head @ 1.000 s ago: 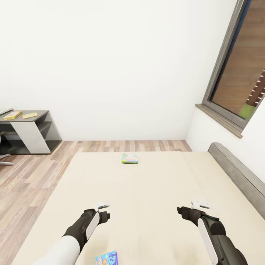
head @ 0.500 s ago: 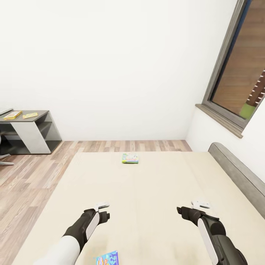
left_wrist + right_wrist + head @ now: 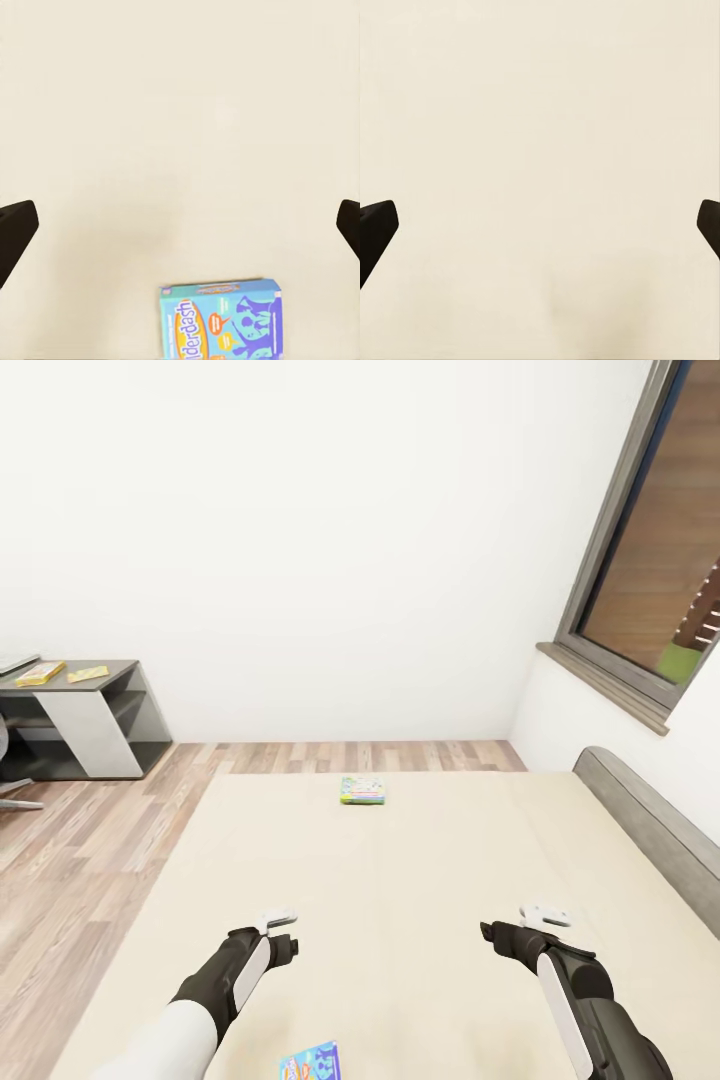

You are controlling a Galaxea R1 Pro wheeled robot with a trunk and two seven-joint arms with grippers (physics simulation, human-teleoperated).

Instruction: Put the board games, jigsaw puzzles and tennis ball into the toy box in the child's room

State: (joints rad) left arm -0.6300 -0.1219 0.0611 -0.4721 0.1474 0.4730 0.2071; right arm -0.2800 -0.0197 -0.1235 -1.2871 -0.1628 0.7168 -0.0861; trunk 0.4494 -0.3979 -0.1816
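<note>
I stand over the bed (image 3: pixel 420 880), which has a plain cream cover. A pale green board game (image 3: pixel 362 791) lies flat near its far edge. A blue cartoon board game (image 3: pixel 310 1063) lies close to me, just behind my left gripper (image 3: pixel 285 943); the left wrist view shows this blue game (image 3: pixel 221 319) below the open left gripper (image 3: pixel 180 232), not between the fingers. My right gripper (image 3: pixel 497 938) hovers open over bare cover, and the right wrist view shows its dark fingertips (image 3: pixel 375 229) spread wide with nothing held.
A low dark grey-topped cabinet (image 3: pixel 85 725) stands by the wall at the far left with flat yellow items (image 3: pixel 40 672) on top. Wood-plank floor (image 3: pixel 70 840) runs along the bed's left side. A grey headboard (image 3: pixel 640 830) and a window (image 3: pixel 660 570) are on the right.
The whole picture has shifted slightly rightward, so the camera has moved. Both arms keep their pose and both board games lie where they were.
</note>
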